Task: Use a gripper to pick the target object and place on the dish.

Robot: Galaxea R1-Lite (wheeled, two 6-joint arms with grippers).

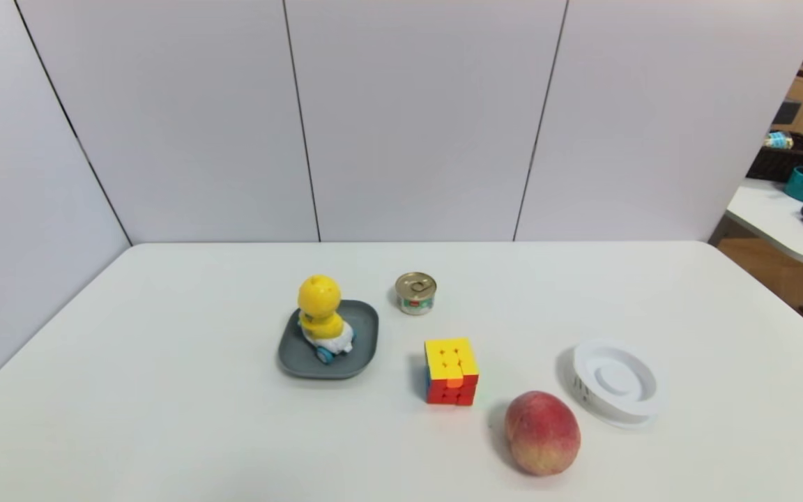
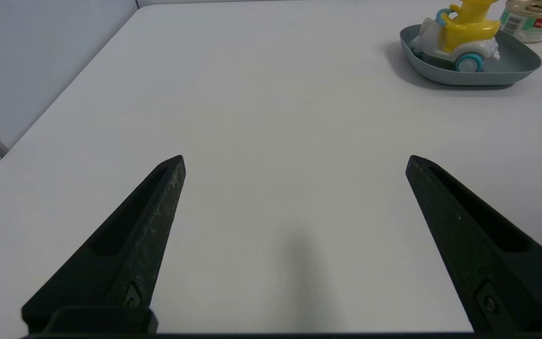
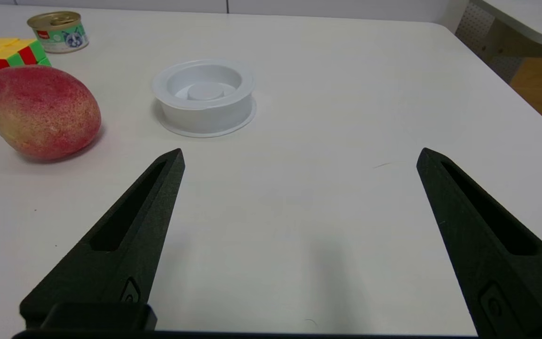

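Both the left gripper and right gripper hover spread wide over the white table; the duck sits on the dish.

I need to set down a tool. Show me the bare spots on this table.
Bare: the white table's left side, left of the grey rounded-square dish holding the yellow duck toy; also right of the white ringed container. Crowded: the middle, around the tin can, puzzle cube and peach.
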